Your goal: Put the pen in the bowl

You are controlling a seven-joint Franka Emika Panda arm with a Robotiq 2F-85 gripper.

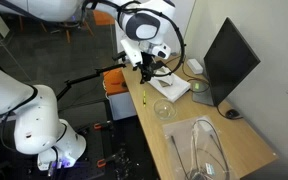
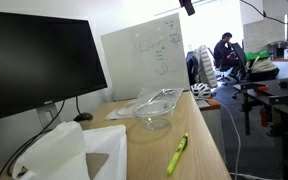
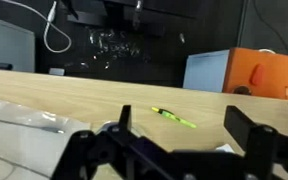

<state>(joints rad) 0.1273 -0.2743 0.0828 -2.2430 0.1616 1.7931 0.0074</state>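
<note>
The yellow-green pen lies flat on the wooden desk near its edge. It also shows in an exterior view and in the wrist view. The small clear bowl stands upright and empty a short way from the pen, and also shows in an exterior view. My gripper hangs open and empty above the desk, well above the pen. In the wrist view the pen lies between its spread fingers. I cannot make out the bowl in the wrist view.
A large clear plastic bag lies further along the desk. A white box lies by the bowl. A black monitor stands at the back. An orange box sits beyond the desk edge. A whiteboard leans behind the desk.
</note>
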